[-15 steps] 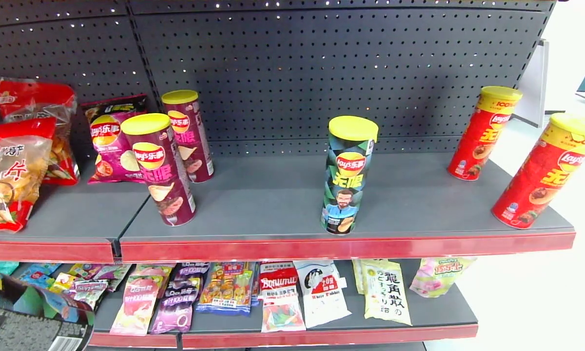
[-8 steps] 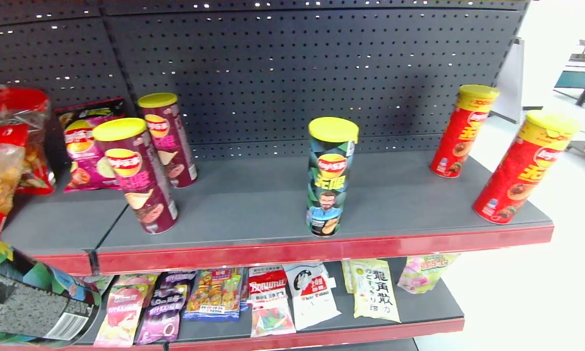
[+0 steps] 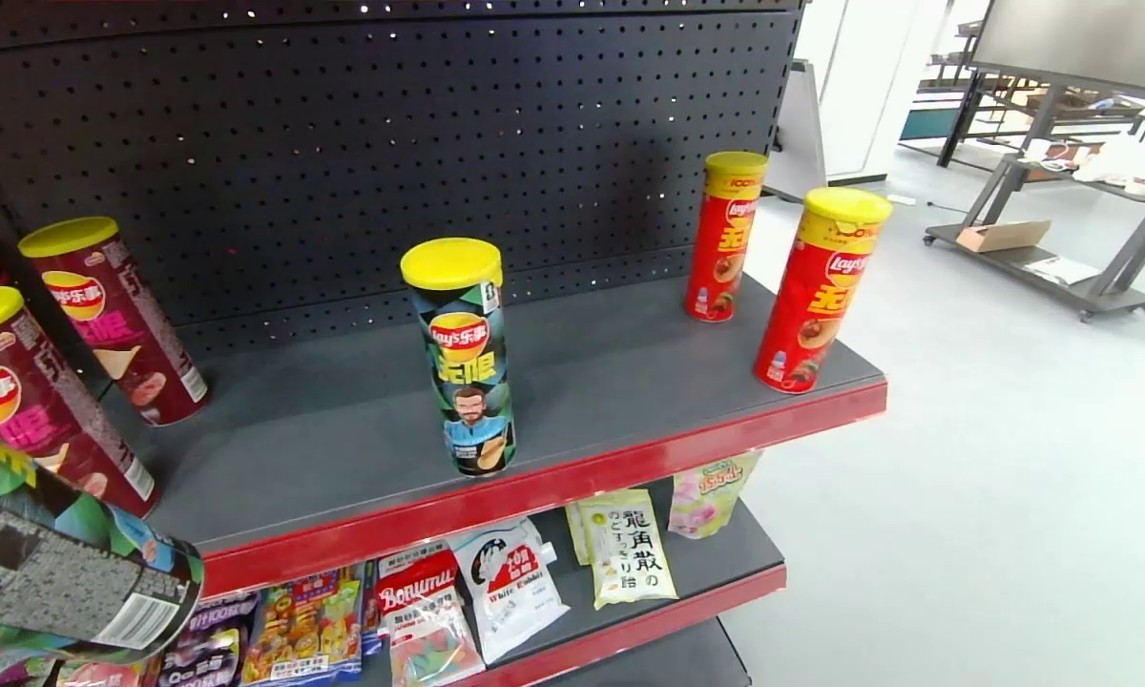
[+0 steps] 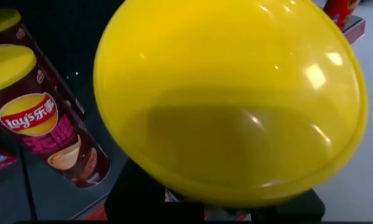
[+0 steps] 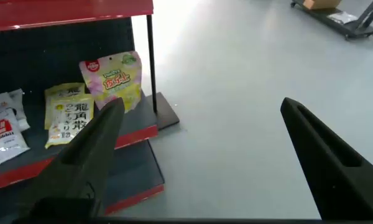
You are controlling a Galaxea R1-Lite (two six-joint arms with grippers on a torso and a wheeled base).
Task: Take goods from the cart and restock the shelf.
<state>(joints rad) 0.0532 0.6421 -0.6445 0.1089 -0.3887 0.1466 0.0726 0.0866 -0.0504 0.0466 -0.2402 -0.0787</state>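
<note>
One can (image 3: 67,572) looms larger at 8 o'clock as the camera swung right. Left claw (image 4: 214,202) seemingly grips it, right claw (image 5: 200,106) gapes empty. Placing looks near.

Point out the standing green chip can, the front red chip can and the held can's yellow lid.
standing green chip can (image 3: 466,382): head view, middle of its label.
front red chip can (image 3: 816,294): head view, middle of its label.
held can's yellow lid (image 4: 230,99): left wrist view, lid centre.

Shelf (image 3: 611,372) free btwn green can (image 3: 466,372) & front red can (image 3: 816,291).
</note>
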